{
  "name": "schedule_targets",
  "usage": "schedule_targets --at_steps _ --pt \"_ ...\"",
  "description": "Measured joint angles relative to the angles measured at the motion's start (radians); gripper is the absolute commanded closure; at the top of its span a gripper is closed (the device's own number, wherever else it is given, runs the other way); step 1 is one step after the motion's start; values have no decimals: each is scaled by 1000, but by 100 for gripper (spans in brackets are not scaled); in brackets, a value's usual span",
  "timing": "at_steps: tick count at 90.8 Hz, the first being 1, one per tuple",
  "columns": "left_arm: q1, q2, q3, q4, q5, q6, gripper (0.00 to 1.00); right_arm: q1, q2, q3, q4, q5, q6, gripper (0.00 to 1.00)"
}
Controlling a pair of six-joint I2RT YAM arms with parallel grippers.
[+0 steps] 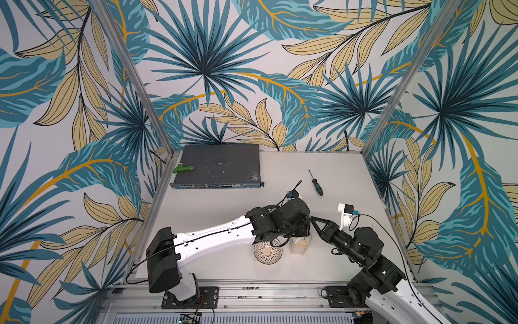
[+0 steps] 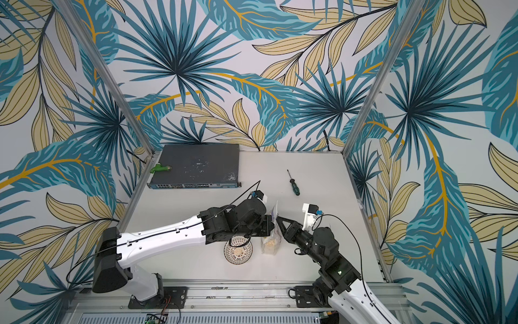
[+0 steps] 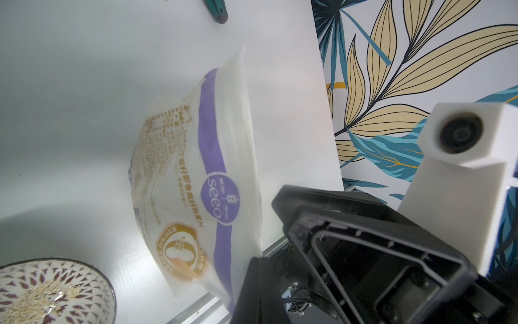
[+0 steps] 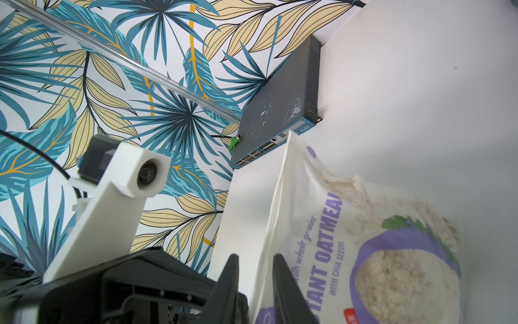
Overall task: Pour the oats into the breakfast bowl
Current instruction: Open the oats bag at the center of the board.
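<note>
Left pincer [image 2: 271,220] closed, right pincer [image 4: 255,259] narrowly parted, facing it

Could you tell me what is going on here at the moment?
Both arms are working on the bag of oats, which stands upright on the table beside the breakfast bowl. The left gripper is shut on the bag's upper edge, and the right gripper has its jaws on either side of the bag's edge, with a gap showing. Some oats lie in the bowl.
</note>
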State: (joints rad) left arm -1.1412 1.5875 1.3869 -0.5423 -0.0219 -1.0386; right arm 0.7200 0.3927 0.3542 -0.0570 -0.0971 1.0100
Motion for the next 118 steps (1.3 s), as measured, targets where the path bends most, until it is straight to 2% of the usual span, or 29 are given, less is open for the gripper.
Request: schedule_targets --at_steps 37,118 --pt "0 -6 -11 1 0 -3 100 0 43 -1 14 -1 2 84" --pt "2 -13 -17 2 1 -10 100 0 84 -16 84 -9 9 83"
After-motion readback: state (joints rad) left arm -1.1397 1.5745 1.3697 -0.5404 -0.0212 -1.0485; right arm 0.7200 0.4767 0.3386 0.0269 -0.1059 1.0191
